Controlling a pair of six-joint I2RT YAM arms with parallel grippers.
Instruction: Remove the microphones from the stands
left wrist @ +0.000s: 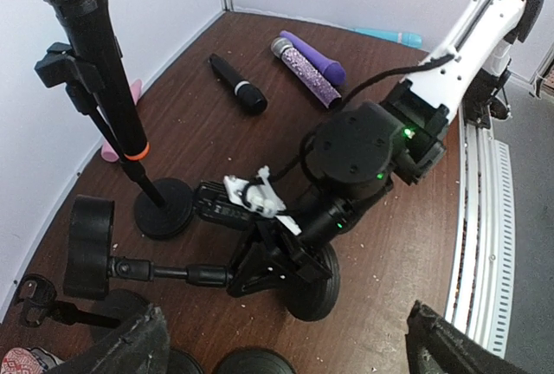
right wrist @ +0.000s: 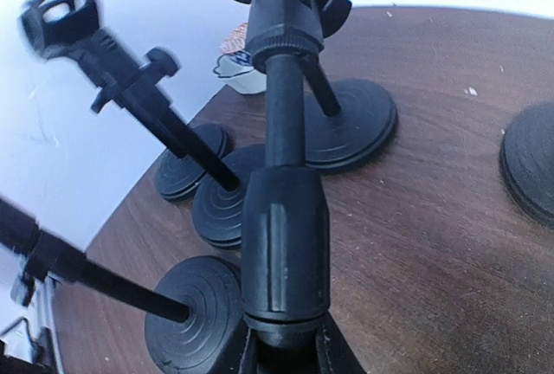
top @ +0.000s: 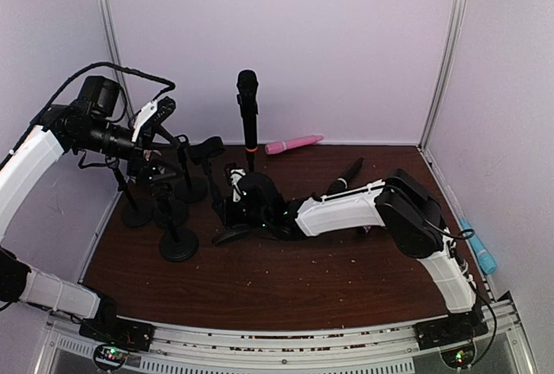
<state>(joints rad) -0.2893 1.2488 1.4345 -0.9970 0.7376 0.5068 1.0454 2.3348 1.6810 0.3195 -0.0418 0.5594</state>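
A black microphone (top: 248, 110) with an orange ring stands upright in the clip of its stand (left wrist: 164, 208) at the back of the table; the mic also shows in the left wrist view (left wrist: 91, 45). My left gripper (top: 158, 125) hovers high to its left, open and empty (left wrist: 281, 348). Low in the middle, my right gripper (top: 235, 211) is shut on the thick collar (right wrist: 286, 253) of a different, empty stand. That empty stand is tipped over, its base (left wrist: 318, 286) on edge and its pole pointing left.
Several empty stands (top: 177, 242) crowd the left side. Loose microphones lie around: a pink one (top: 294, 143) by the back wall, a black one (top: 346, 175), purple ones (left wrist: 303, 67) and a blue one (top: 478, 251) at the right edge.
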